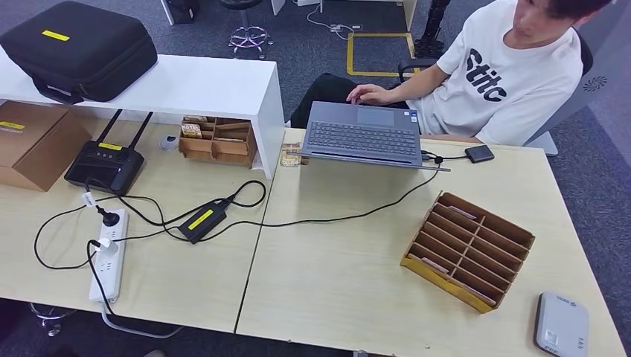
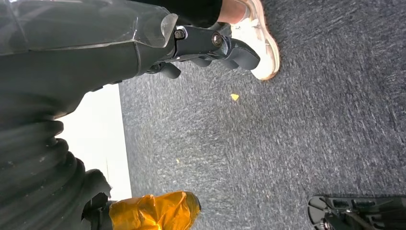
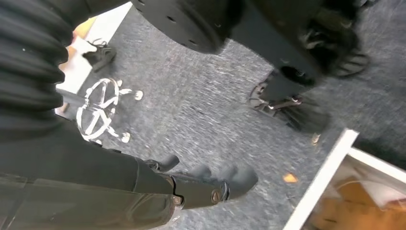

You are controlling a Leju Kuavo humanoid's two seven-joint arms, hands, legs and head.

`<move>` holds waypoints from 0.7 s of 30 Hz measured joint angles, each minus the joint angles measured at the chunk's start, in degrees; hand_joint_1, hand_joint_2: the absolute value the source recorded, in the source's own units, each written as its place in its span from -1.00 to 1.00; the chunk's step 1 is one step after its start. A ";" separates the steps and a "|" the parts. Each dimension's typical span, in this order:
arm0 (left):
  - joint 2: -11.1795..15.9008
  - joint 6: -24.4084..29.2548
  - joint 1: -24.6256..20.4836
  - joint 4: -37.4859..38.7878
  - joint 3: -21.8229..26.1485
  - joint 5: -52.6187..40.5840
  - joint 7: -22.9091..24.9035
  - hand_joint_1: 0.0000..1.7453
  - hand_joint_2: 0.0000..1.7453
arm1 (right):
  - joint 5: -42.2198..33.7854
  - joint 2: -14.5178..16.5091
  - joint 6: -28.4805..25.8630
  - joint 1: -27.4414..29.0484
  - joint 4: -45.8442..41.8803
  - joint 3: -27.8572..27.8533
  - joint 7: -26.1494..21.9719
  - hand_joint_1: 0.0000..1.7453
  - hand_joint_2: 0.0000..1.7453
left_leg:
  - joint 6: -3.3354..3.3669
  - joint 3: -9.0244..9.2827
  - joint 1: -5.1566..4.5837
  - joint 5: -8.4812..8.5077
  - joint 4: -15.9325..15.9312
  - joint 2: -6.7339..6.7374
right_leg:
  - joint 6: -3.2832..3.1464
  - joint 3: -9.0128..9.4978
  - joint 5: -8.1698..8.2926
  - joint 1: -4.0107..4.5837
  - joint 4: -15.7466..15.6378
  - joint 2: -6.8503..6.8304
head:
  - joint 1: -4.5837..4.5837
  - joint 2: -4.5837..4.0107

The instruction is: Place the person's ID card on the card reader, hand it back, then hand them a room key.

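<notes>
The grey card reader (image 1: 561, 326) lies flat at the table's near right corner. Beside it stands a cardboard rack (image 1: 469, 249) of slots, with thin cards (image 1: 461, 213) lying in some of them. A person (image 1: 513, 74) in a white T-shirt sits across the table with one hand on a laptop (image 1: 362, 134). My left hand (image 2: 210, 45) hangs above the grey carpet, fingers loosely apart and holding nothing. My right hand (image 3: 206, 184) also hangs over the carpet, its fingers stretched out and empty.
On the table's left half lie a black router (image 1: 104, 165), a power strip (image 1: 109, 256), a power brick (image 1: 201, 220) and trailing cables. A white shelf (image 1: 208, 85) carries a black case (image 1: 78, 48). A small black device (image 1: 479, 154) lies by the laptop. A chair base (image 3: 100, 108) stands on the floor.
</notes>
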 joint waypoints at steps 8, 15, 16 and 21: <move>-0.10 0.11 -0.02 0.00 -0.20 0.71 -0.07 -1.00 1.00 | -0.38 -0.61 -1.16 -0.12 0.00 0.47 1.66 -1.00 1.00 | -0.03 0.04 0.00 -0.02 0.01 0.05 | 0.01 0.01 0.02 -0.01 -0.02 0.07 | 0.02 0.00; -0.08 0.68 0.01 0.00 -0.25 1.77 0.41 -1.00 1.00 | -2.56 -0.47 -13.99 -0.26 0.01 1.15 2.37 -1.00 1.00 | -0.03 0.03 0.01 -0.02 0.00 0.04 | 0.00 0.00 0.01 0.00 0.03 0.06 | -0.01 0.00; -0.09 0.61 0.01 0.00 -0.25 1.66 0.40 -1.00 1.00 | -2.27 -0.58 -12.41 -0.48 -0.01 1.15 2.67 -1.00 1.00 | -0.03 0.04 0.03 -0.02 0.00 0.05 | 0.00 0.00 0.01 0.01 0.01 0.07 | 0.01 0.00; -0.03 -0.10 -0.10 0.00 -0.37 0.99 0.40 -1.00 1.00 | -1.98 -0.74 -0.79 -0.27 0.46 2.29 1.57 -1.00 1.00 | -0.03 0.03 -0.01 -0.02 0.00 0.01 | 0.00 -0.01 0.01 -0.02 0.01 0.01 | -0.04 0.00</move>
